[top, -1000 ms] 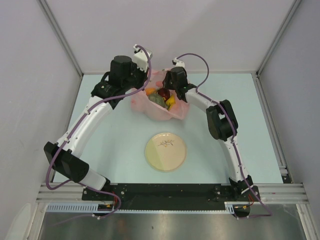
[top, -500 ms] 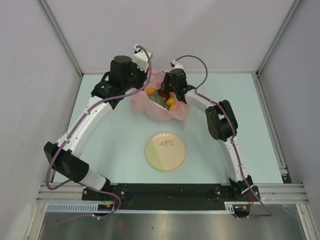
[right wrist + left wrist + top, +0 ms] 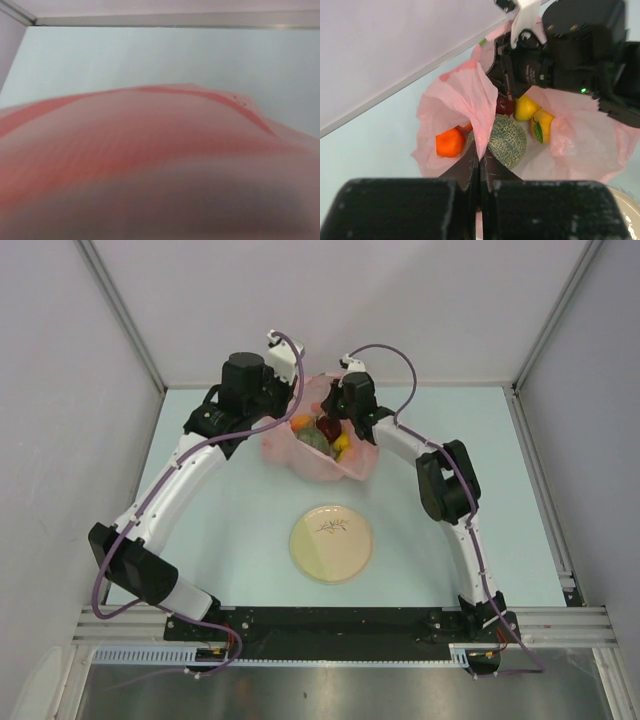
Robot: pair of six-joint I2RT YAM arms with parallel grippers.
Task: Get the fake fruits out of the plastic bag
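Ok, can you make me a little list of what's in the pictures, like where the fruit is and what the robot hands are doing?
fruit: melon, orange, red apple and two yellow fruits, all inside the bag
bag: pink, mouth open, at the far side of the table
left gripper: shut on the bag's edge
right gripper: reaching into the bag near the red apple; open or shut cannot be told
plate: nothing on it, nearer the arm bases than the bag

White arm tubes [image 3: 175, 480] joined by black joints [image 3: 440, 485], purple cables [image 3: 385, 348] clipped alongside, green light [image 3: 583, 90] lit beyond the jaws
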